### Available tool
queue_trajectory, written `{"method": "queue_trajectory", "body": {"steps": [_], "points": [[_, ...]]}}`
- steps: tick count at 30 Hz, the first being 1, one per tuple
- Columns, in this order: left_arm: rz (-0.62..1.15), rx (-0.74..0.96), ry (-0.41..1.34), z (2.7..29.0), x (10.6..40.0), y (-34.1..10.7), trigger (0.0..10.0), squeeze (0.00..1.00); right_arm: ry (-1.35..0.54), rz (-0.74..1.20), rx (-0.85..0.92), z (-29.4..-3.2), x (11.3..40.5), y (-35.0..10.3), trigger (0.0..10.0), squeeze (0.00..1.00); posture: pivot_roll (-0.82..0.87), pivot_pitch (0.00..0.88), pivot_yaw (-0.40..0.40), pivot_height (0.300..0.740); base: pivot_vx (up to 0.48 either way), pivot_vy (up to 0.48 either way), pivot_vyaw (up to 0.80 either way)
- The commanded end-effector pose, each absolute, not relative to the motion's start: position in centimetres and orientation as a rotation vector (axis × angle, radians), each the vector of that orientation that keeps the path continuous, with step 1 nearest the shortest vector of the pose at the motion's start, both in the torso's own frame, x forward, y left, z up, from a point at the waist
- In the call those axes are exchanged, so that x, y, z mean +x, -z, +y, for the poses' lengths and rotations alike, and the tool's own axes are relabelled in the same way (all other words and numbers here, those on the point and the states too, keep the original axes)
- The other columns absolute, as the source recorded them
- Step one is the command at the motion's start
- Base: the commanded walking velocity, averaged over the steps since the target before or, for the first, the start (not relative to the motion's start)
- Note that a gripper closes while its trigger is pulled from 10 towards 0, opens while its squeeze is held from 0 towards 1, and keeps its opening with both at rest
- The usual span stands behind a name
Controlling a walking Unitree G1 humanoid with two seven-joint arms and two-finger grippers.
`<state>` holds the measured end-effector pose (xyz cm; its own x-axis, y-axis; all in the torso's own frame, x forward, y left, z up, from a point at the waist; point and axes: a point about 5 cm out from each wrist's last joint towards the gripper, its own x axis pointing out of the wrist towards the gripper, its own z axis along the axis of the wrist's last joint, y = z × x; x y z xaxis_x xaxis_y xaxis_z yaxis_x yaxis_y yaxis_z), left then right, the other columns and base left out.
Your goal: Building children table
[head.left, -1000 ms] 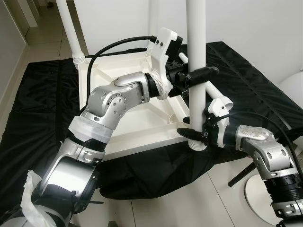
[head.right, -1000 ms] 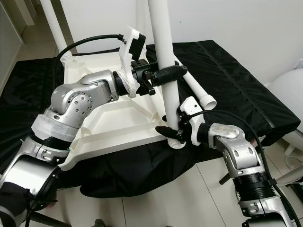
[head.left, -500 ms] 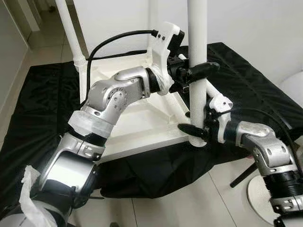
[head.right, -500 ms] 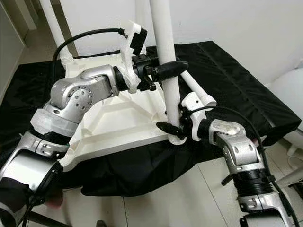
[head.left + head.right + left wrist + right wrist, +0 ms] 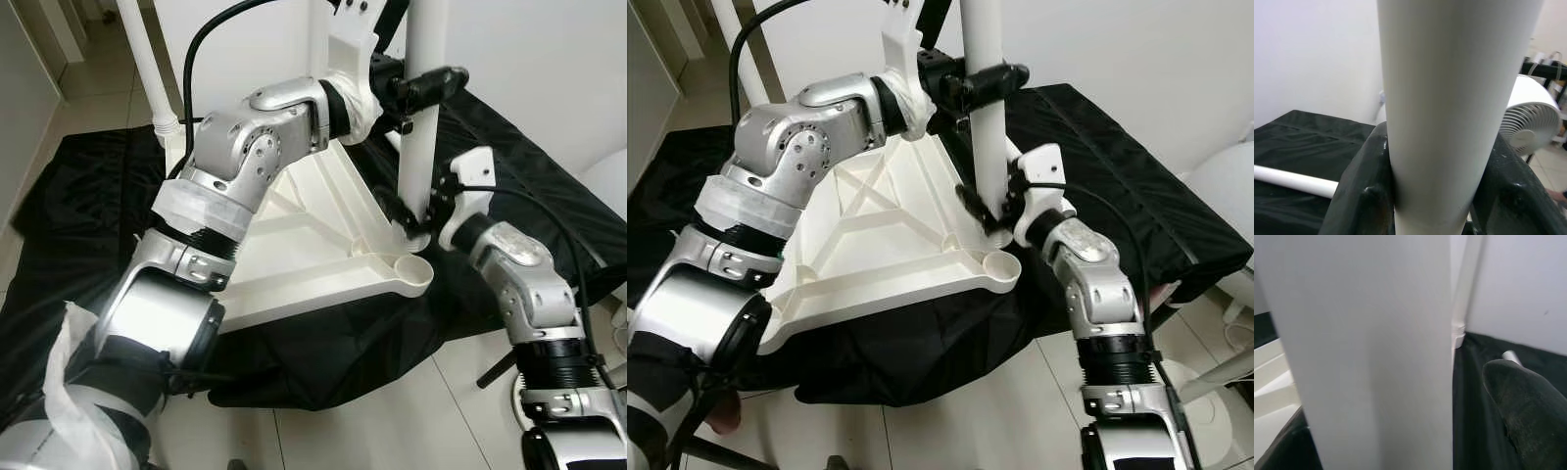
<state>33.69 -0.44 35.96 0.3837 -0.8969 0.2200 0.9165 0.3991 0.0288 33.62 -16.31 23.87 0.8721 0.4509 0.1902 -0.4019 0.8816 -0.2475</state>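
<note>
The white table leg (image 5: 425,117) is standing upright, its lower end hanging just above and behind the empty corner socket (image 5: 411,266) of the upturned white tabletop (image 5: 294,235), which is lying on a black sheet (image 5: 88,196). The left gripper (image 5: 423,86) is clamping the leg high up; the right gripper (image 5: 411,217) is open around it near the foot. Seating this leg looks like the step in hand; next it probably needs lining up over the socket and pressing down. Another leg (image 5: 147,69) is already standing at the far corner.
</note>
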Motion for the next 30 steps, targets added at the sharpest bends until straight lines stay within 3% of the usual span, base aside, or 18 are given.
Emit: {"method": "queue_trajectory", "body": {"steps": [1, 11, 18, 30], "points": [[-0.195, -0.091, 1.106, -0.7, 34.1, -35.7, 10.0, 0.0, -0.338, -0.317, -0.232, -15.9, 33.8, -24.9, 10.0, 0.0, -0.06, 0.044, 0.041, 0.74, 0.0, 0.0, 0.0], [-0.224, -0.122, 0.924, -1.5, 34.8, -35.7, 10.0, 0.0, -0.147, -0.316, -0.318, -13.1, 33.8, -23.4, 10.0, 0.0, -0.06, 0.053, 0.034, 0.74, 0.0, 0.0, 0.0], [-0.217, -0.096, 0.849, -2.1, 34.8, -35.1, 10.0, 0.0, 0.061, -0.321, -0.169, -13.3, 33.7, -22.5, 10.0, 0.0, -0.06, 0.048, 0.03, 0.74, 0.0, 0.0, 0.0], [-0.241, -0.108, 0.833, -2.7, 34.4, -35.7, 10.0, 0.0, 0.163, -0.303, -0.133, -13.9, 34.4, -21.6, 10.0, 0.0, -0.05, 0.032, 0.017, 0.74, 0.0, 0.0, 0.0]]}}
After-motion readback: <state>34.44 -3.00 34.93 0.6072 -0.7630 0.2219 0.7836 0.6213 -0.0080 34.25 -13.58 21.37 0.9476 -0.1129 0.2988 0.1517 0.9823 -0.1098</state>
